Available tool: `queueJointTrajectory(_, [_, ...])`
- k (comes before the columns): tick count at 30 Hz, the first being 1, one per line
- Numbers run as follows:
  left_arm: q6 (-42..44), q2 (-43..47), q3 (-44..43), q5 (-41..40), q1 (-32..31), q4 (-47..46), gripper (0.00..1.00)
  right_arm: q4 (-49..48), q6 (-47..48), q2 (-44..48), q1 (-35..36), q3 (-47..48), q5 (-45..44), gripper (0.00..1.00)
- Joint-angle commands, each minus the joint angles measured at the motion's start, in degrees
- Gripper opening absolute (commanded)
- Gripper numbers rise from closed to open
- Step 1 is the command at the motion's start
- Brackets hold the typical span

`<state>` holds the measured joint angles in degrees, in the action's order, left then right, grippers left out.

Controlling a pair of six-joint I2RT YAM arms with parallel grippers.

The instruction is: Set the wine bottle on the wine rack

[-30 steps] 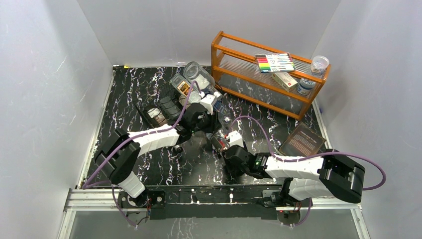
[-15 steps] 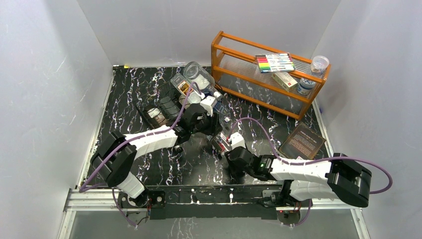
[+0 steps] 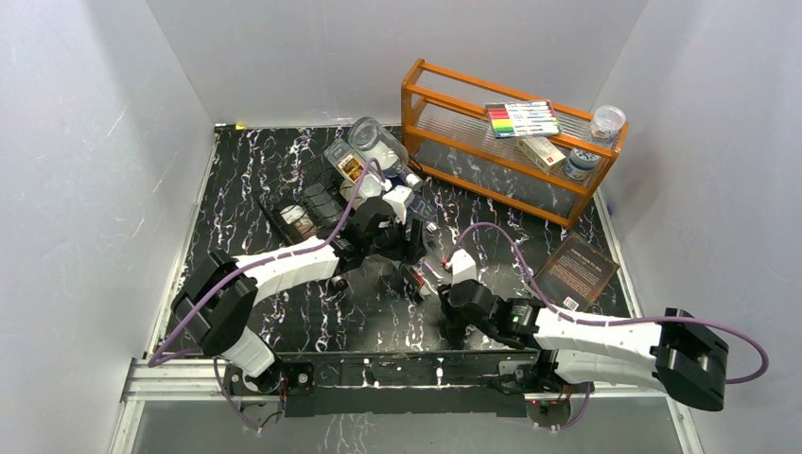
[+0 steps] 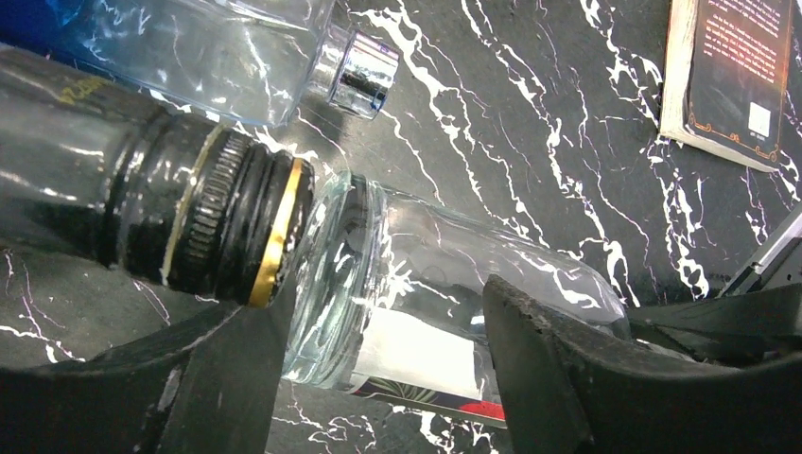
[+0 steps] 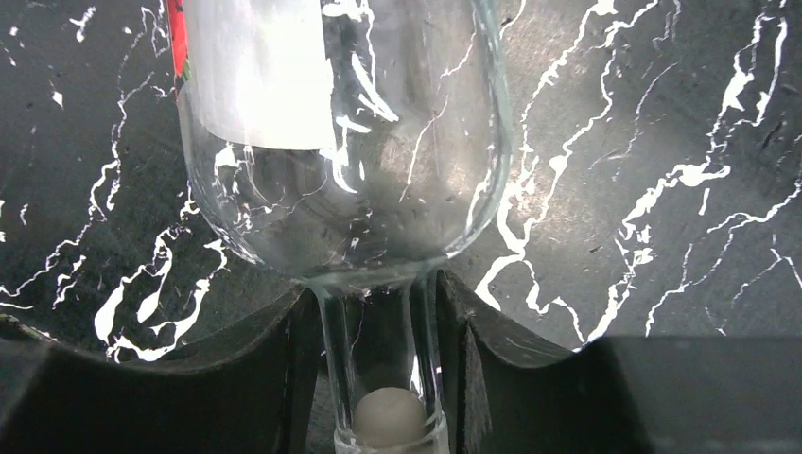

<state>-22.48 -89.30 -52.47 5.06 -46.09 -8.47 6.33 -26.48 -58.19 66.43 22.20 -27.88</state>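
From the top camera I judge the job barely under way: the wine bottle (image 3: 419, 271) lies on its side on the table (image 3: 246, 170) near the middle, not on the wine rack (image 3: 317, 191), which sits up at 10 o'clock from it and already carries other bottles. The lift, the carry and the setting down in a free cradle are all left to do. My left gripper (image 3: 409, 236) hangs at the bottle's 12 o'clock end and my right gripper (image 3: 452, 274) at its 4 o'clock side. The orange shelf (image 3: 492, 170) stands well apart at 1 o'clock and a book (image 3: 575, 267) lies at 3 o'clock.

On the left wrist camera the left gripper (image 4: 388, 303) has its jaws spread wide, with the flat bottom end of the wine bottle (image 4: 444, 284) between and beyond the tips. I cannot tell whether either finger touches the glass, so I count this hand as holding nothing. A dark bottle (image 4: 123, 208) with a gold-banded cap lies just beside it at 9 o'clock, a clear bottle (image 4: 227, 47) at 11 o'clock, and the book (image 4: 728, 76) at 2 o'clock.

On the right wrist camera the right gripper (image 5: 375, 293) is clenched on the thin neck of the wine bottle (image 5: 350, 170), one finger against each side, and the bottle's body runs away toward 12 o'clock.
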Motion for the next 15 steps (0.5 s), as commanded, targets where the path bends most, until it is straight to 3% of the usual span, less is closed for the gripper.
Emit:
queueJointTrajectory(1, [-2.9, 4.6, -2.0, 3.2, -2.3, 5.3, 0.72, -11.8, -1.6, 6.2, -1.8, 0.4, -10.8, 0.00])
queueJointTrajectory(15, [-3.9, 7.7, -2.6, -1.0, -2.3, 7.0, 0.87, -9.0, -2.0, 8.8, -1.8, 0.5, -6.0, 0.00])
